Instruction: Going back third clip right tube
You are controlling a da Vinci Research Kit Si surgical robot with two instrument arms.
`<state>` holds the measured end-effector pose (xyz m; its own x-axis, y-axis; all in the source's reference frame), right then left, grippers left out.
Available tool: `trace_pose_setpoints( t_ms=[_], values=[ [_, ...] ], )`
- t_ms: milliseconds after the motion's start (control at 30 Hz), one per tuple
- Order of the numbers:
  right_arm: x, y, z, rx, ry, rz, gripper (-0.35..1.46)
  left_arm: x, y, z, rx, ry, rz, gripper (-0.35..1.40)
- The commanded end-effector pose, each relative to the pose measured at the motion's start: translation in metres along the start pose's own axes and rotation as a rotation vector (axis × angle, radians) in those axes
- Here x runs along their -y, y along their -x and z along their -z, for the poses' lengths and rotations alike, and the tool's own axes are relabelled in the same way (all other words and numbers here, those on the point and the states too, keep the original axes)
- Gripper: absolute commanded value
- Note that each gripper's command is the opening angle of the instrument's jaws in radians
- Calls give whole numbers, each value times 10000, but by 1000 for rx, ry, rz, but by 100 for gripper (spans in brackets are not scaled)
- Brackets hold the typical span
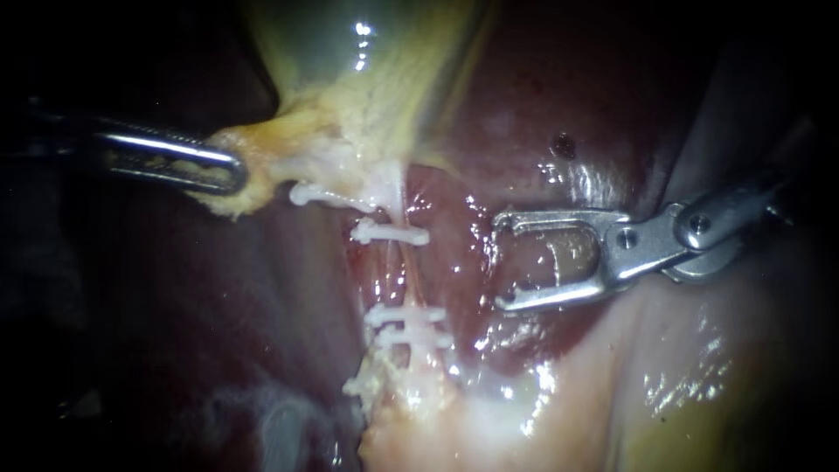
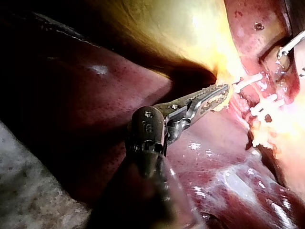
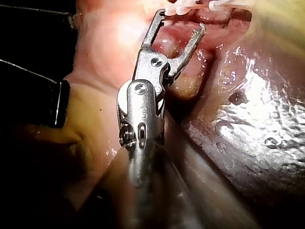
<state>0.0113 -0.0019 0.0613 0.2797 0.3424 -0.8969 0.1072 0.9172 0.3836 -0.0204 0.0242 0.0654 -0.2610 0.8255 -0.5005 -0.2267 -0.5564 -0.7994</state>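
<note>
A thin pale tube (image 1: 406,275) runs down from the yellow gallbladder (image 1: 367,96) across the dark red liver (image 1: 559,114). Several white clips cross it: one high up (image 1: 390,234), a close pair lower (image 1: 407,325), and another at the fatty stump (image 1: 360,385). My left instrument (image 1: 225,171) is shut on the gallbladder's lower edge, also seen in the left wrist view (image 2: 217,95). My right instrument (image 1: 500,262) stands to the right of the tube, apart from it, jaws wide open and empty. In its wrist view the jaws (image 3: 181,20) sit just short of the clips (image 3: 200,6).
One more white clip (image 1: 313,194) lies on the tissue just below the gallbladder edge, near the left instrument's tip. Pale fatty tissue (image 1: 489,419) fills the lower middle. Wet liver surface lies under the right instrument's shaft (image 1: 725,210).
</note>
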Motion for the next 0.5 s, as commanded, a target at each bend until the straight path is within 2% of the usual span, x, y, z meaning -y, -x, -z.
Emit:
trace_pose_setpoints(
  t_ms=[33, 267, 500],
  values=[
    [0, 0, -1, 0, 0, 0, 50, 2, 1, -4, 0, -2, -3, -35],
    [1, 0, -1, 0, 0, 0, 50, 8, 4, -27, 3, 2, -7, -35],
    [1, 0, -1, 0, 0, 0, 50, 7, 5, -28, 4, 5, -7, -35]
  ],
)
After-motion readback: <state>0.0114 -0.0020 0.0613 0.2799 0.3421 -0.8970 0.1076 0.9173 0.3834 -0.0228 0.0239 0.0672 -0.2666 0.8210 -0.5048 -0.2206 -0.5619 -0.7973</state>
